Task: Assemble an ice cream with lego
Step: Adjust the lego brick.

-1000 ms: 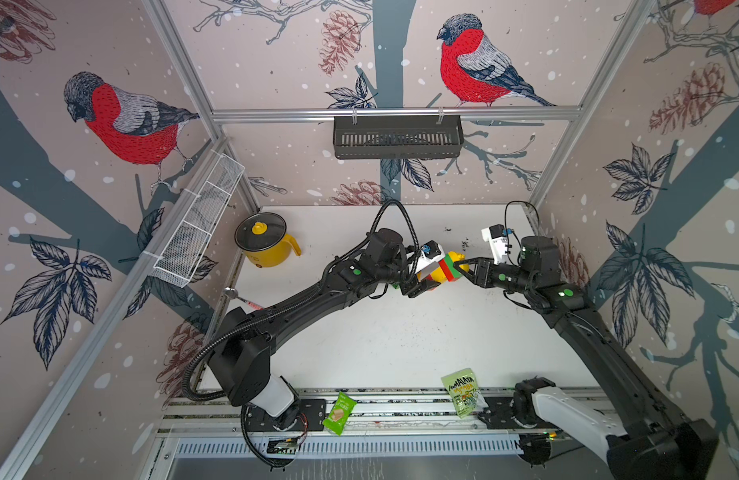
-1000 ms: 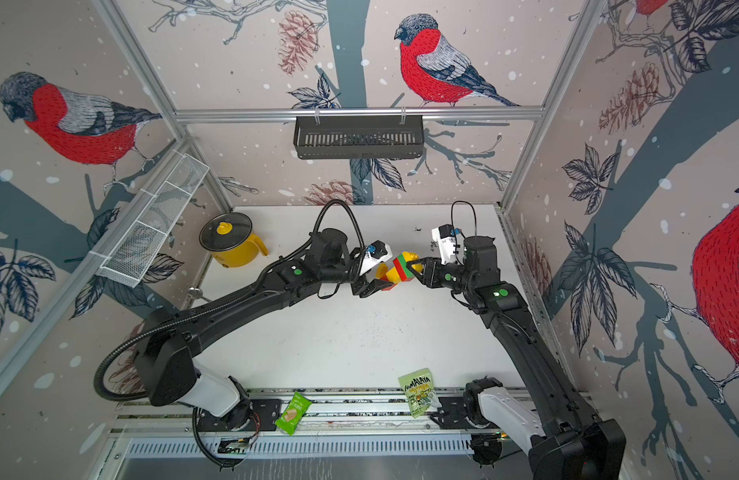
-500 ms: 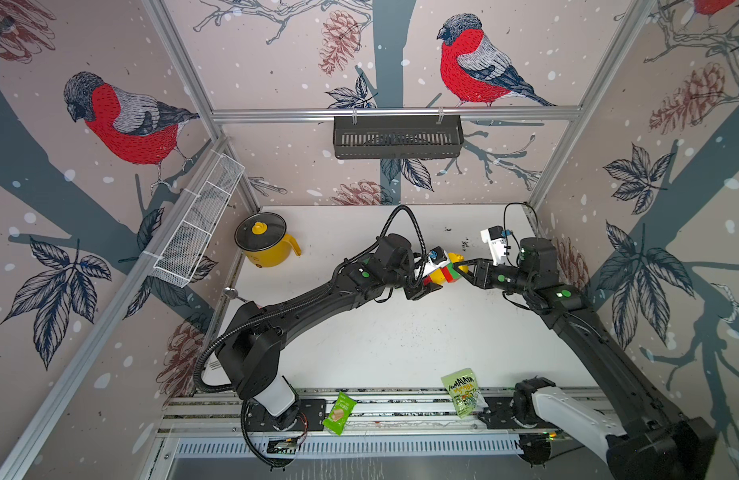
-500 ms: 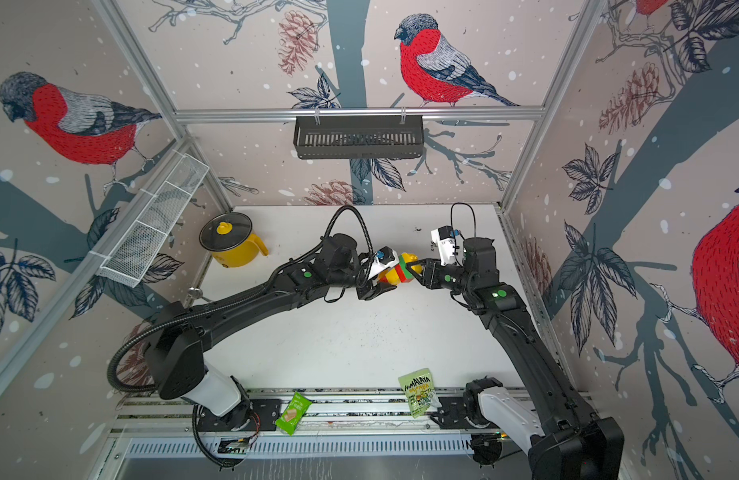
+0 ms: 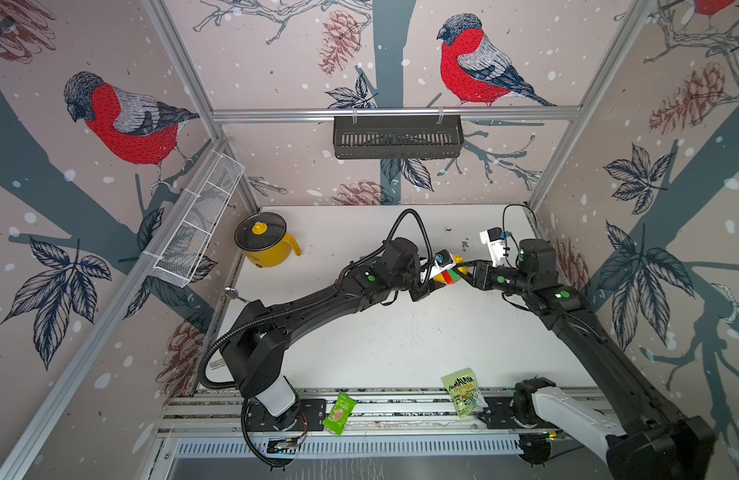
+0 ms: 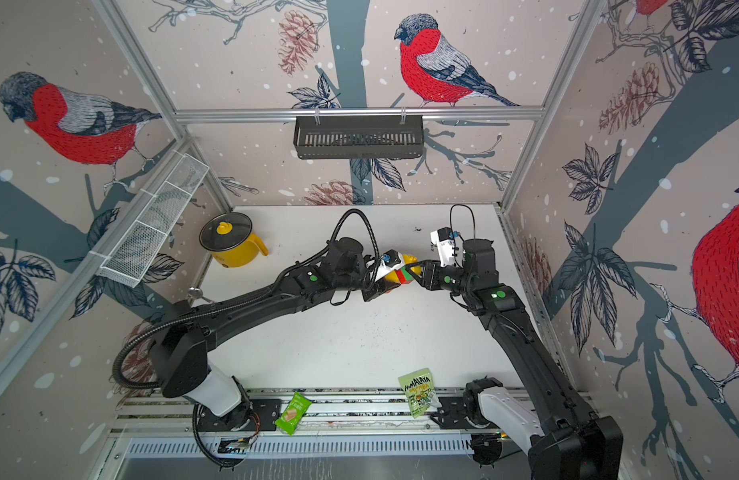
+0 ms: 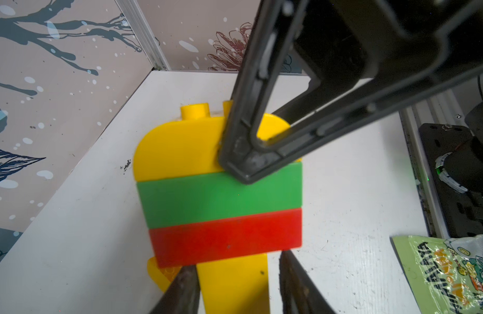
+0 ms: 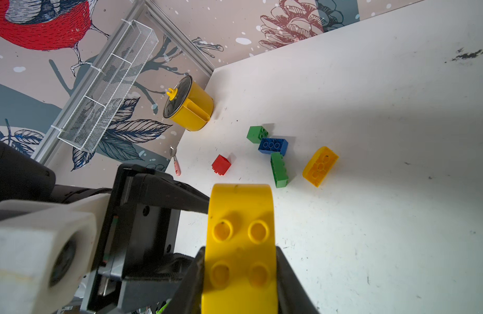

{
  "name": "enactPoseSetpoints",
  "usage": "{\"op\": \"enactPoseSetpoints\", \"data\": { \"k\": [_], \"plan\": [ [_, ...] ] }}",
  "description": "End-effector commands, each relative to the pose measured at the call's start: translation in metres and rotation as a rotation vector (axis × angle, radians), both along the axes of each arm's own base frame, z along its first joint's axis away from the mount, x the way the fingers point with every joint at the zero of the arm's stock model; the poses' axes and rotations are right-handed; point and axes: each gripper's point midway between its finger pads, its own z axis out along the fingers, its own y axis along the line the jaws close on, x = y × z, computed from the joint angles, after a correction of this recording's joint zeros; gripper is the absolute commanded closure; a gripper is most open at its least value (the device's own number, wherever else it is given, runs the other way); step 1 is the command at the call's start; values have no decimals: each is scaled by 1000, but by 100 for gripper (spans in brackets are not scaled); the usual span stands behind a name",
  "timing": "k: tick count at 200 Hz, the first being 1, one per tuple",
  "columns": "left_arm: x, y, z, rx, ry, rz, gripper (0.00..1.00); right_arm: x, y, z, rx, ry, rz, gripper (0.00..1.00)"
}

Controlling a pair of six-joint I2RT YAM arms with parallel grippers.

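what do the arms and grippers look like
The left arm and right arm are matte black with white base segments and green lights. A ribbed black hose follows the left, a thin cable the right. The left gripper and right gripper have slim black fingers and white camera blocks.

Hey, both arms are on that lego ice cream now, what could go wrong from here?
Jaws of the left gripper flank the yellow stem with a gap on one side; if the right gripper releases the yellow half-round brick early, the stack may drop. Opposed pulling could split the layers.
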Motion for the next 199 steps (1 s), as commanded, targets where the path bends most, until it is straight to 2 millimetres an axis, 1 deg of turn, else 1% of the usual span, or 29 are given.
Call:
{"op": "enactPoseSetpoints", "data": {
  "k": [1,17,41,49,95,150,178,199],
  "plan": [
    [6,-2,2,8,-31,17,56,2,2,10,22,-36,6,70],
    [10,-1,-4,33,-30,37,57,3,1,9,23,-34,4,70],
    [14,1,-6,44,-41,55,57,3,1,9,26,-34,6,70],
    [15,1,-6,44,-42,59,59,3,1,9,26,-34,5,70],
    [11,-3,1,25,-60,47,64,2,2,7,32,-28,14,70],
    [8,-5,-1,31,-63,40,69,2,3,6,34,-18,23,69],
    [5,-8,5,1,-62,37,71,2,3,6,47,-16,20,69],
    [-3,-12,17,-57,-64,4,71,1,4,4,61,-15,19,69]
  ]
}}
